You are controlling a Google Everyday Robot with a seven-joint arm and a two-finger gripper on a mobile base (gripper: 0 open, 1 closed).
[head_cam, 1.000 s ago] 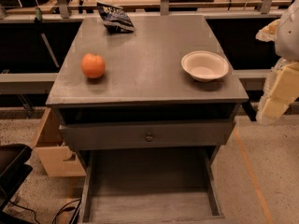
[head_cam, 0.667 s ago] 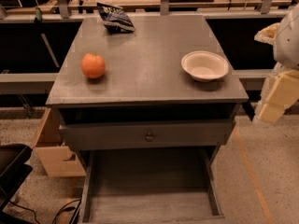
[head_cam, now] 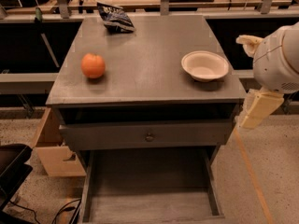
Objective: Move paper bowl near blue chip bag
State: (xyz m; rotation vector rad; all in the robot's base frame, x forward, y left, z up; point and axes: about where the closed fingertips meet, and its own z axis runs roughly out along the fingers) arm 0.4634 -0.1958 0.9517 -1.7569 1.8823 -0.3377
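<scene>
The paper bowl [head_cam: 204,66] is off-white and sits upright near the right edge of the grey table [head_cam: 149,85]. The blue chip bag [head_cam: 115,18] lies crumpled at the table's far edge, left of centre. My gripper [head_cam: 258,107] hangs off the table's right side, to the right of the bowl and higher than it, not touching it. The white arm body [head_cam: 278,59] sits above it. Nothing shows in the gripper.
An orange fruit [head_cam: 93,65] rests on the table's left part. Below the top, a drawer [head_cam: 149,190] stands pulled out towards me. A cardboard box [head_cam: 53,150] sits on the floor at the left. A bench with cables runs behind the table.
My arm and gripper have shifted a little to the left, closer to the table's right side. The bowl, bag and orange have not moved.
</scene>
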